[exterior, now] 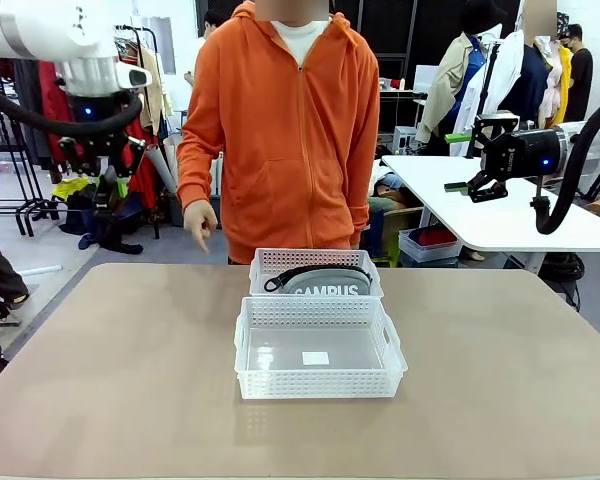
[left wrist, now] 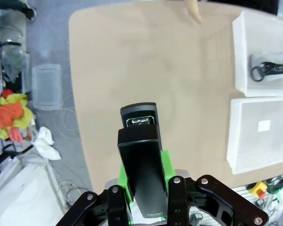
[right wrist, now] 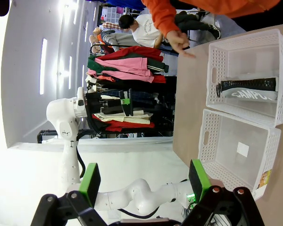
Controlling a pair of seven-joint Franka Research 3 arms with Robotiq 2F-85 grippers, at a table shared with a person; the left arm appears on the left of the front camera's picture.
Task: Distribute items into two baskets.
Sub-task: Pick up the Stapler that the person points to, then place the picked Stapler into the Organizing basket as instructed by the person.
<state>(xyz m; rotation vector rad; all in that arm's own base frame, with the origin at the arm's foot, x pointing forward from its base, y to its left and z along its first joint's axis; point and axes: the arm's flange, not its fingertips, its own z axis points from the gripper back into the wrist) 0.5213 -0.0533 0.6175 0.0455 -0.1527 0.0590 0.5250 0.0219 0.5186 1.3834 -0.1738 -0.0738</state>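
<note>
Left tool (left wrist: 144, 176) pinching stapler (left wrist: 140, 141) above bench (left wrist: 132, 56); if grip slips, stapler misses empty basket (left wrist: 233, 136). Right tool (right wrist: 144, 182) spread.

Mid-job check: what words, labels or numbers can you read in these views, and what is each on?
"CAMPUS": white lettering on the grey pouch in the far basket.
Pale print on the stapler, clamped in the left gripper: too small to read.
White sticker on the floor of the near basket: no legible text.
Coloured label on that basket's corner, right wrist view: too blurred to read.
</note>
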